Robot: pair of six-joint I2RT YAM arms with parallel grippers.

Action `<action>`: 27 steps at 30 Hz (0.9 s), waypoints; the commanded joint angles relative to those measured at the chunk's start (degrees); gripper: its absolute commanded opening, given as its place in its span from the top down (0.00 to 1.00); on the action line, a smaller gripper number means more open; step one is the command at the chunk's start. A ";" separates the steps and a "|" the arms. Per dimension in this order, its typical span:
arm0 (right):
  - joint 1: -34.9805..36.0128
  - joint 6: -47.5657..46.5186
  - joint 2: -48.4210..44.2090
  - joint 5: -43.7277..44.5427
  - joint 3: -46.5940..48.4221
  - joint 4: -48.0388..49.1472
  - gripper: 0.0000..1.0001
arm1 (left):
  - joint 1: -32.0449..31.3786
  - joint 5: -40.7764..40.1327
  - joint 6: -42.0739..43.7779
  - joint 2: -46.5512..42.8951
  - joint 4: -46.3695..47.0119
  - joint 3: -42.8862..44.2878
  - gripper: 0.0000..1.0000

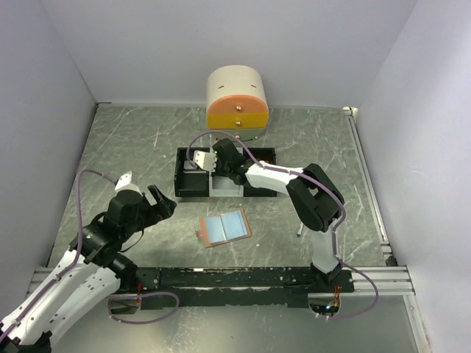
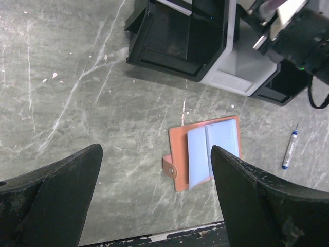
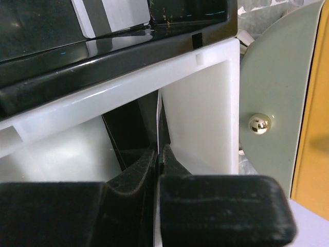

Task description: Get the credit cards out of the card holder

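The card holder [image 1: 225,228] lies open and flat on the table, tan leather with light blue lining [image 2: 208,149] and a snap tab [image 2: 170,169]. My left gripper [image 1: 158,203] hovers to its left, jaws wide open [image 2: 156,154] and holding nothing. My right gripper [image 1: 219,159] reaches into the white compartment [image 3: 205,103] of the trays and is shut [image 3: 160,152] on a thin black credit card [image 3: 131,133], held edge-on. Another card [image 3: 110,15], grey with a stripe, lies in the black tray [image 2: 175,36]. No card shows in the holder's pockets.
Black and white compartment trays [image 1: 193,190] stand behind the card holder. A cream and orange drawer box [image 1: 237,99] sits at the back, its brass knob [image 3: 259,123] close to my right gripper. A slim pen [image 2: 289,149] lies right of the holder. White walls enclose the table.
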 commanded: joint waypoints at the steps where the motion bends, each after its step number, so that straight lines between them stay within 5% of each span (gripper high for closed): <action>1: 0.33 -4.27 1.88 2.59 1.73 1.99 1.00 | 0.45 -0.44 -0.69 -1.85 -1.15 2.75 0.02; 14: 0.87 -4.95 4.41 3.53 0.37 4.75 0.94 | 0.41 -0.05 -0.63 -1.62 -2.20 4.42 0.02; 21: 0.96 -0.90 0.29 -1.69 -1.09 3.57 0.63 | 0.41 -0.05 -0.69 -1.89 -2.08 4.16 0.02; 27: 0.94 1.83 -1.34 -5.35 -0.54 1.41 0.59 | 0.41 1.11 -0.59 -1.41 -1.37 3.64 0.02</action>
